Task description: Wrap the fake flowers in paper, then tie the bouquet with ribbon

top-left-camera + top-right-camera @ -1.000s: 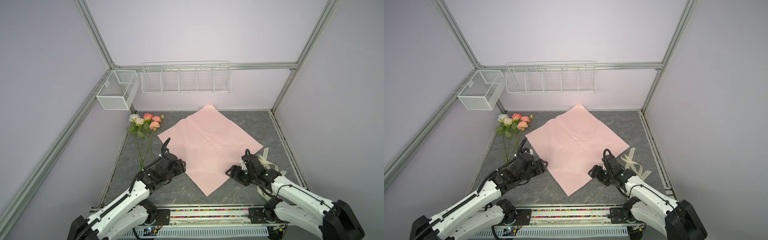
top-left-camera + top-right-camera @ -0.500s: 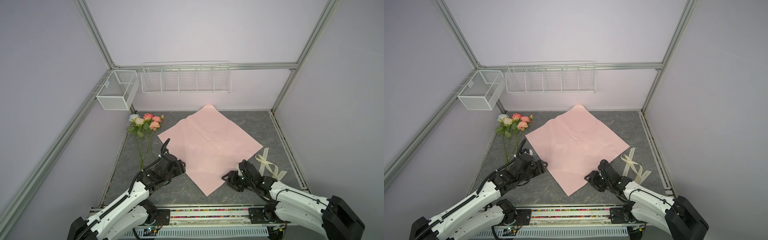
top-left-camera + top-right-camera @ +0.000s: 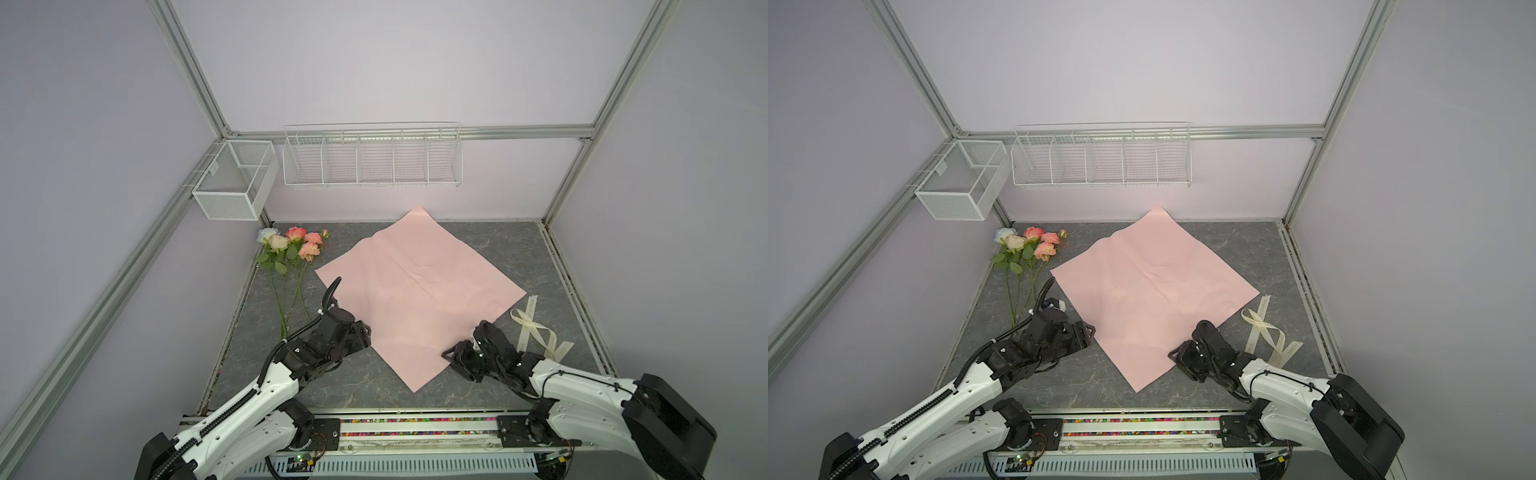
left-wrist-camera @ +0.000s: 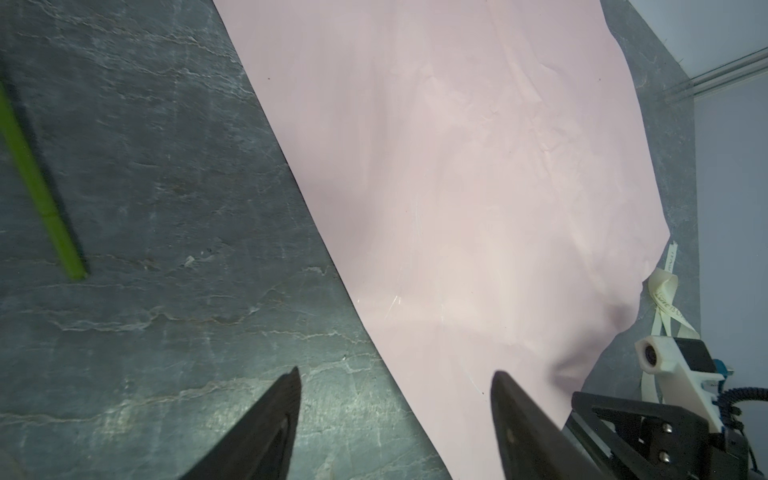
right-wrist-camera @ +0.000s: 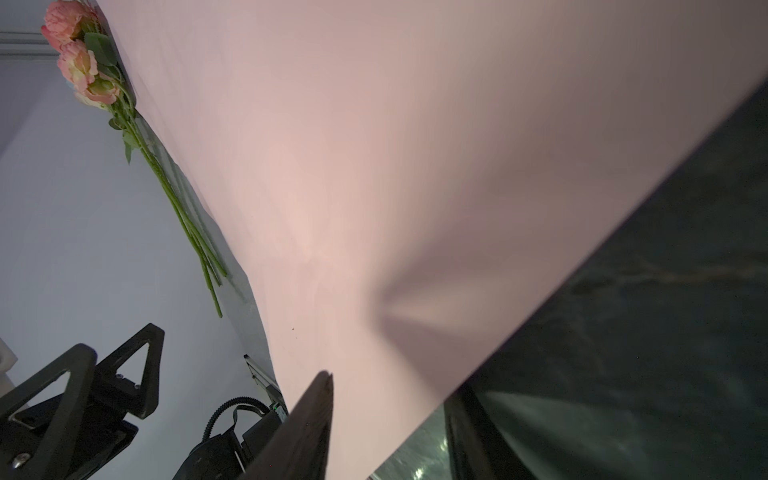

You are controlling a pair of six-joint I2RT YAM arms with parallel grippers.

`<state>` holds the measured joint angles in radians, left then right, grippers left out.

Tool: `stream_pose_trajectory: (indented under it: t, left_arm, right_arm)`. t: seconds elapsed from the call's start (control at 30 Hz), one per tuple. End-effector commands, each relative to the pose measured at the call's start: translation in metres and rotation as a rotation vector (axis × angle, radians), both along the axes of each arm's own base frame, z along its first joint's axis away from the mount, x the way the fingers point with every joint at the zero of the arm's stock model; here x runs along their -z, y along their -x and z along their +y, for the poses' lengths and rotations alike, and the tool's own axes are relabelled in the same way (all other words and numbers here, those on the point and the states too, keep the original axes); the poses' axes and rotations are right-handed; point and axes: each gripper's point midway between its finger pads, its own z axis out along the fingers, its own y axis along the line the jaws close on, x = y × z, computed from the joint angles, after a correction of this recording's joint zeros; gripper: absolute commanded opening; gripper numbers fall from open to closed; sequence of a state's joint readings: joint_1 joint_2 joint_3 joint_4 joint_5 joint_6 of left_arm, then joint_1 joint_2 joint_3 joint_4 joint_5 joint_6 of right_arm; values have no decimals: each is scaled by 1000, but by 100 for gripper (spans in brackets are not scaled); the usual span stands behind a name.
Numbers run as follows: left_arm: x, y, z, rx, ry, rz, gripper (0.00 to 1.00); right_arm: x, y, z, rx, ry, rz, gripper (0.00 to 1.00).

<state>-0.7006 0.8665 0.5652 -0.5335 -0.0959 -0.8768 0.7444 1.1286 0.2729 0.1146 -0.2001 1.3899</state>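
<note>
The bouquet of fake flowers (image 3: 291, 249) (image 3: 1025, 245) lies flat at the far left of the grey table, blooms toward the back wall; neither gripper touches it. One green stem end (image 4: 37, 178) shows in the left wrist view, and the blooms (image 5: 83, 70) show in the right wrist view. My left gripper (image 3: 361, 332) (image 4: 397, 372) is open, low over the left front edge of the pink paper sheet (image 3: 415, 291) (image 4: 457, 166). My right gripper (image 3: 451, 355) (image 5: 390, 386) stands at the sheet's right front edge, jaws apart with that edge (image 5: 415, 415) between them.
A cream ribbon (image 3: 536, 332) (image 3: 1264, 332) lies loose on the table right of the paper, behind my right arm. A white mesh box (image 3: 232, 183) hangs on the left frame. A wire rack (image 3: 372, 160) hangs on the back wall. Metal rails border the table.
My right gripper slid slightly left and toward the table's front along the paper's right front edge, uncovering more of the ribbon. The left gripper stayed almost still.
</note>
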Motion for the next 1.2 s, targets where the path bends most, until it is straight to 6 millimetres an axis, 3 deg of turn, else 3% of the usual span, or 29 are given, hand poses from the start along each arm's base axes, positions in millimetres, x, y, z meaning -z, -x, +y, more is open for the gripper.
stream_pose_trajectory:
  t: [0.0, 0.27, 0.47, 0.83, 0.9, 1.0, 1.1, 1.17]
  left_arm:
    - [-6, -2, 1, 1, -9, -5, 72]
    - [-10, -3, 0, 1, -12, -12, 72]
    - [-14, -6, 0, 1, -15, -21, 73]
    - [-19, -11, -4, 17, -32, -30, 73]
    - [-20, -12, -1, 19, -55, -31, 73]
    - [-21, -18, 12, 5, -104, -13, 73]
    - [-17, -30, 35, -34, -125, 36, 72]
    - [-18, -42, 54, -73, -134, 53, 70]
  right_arm:
    - [5, -4, 1, 36, -3, 11, 39]
    - [10, 4, -8, 12, 56, 22, 16]
    - [13, 17, -27, -20, 143, 19, 7]
    - [16, 26, -30, -136, 200, 12, 6]
    - [14, 26, -31, -160, 225, 7, 12]
    - [-1, 20, -32, -203, 266, -40, 31]
    - [-17, 14, -41, -218, 335, -95, 51]
    - [-29, 10, -48, -222, 374, -138, 57]
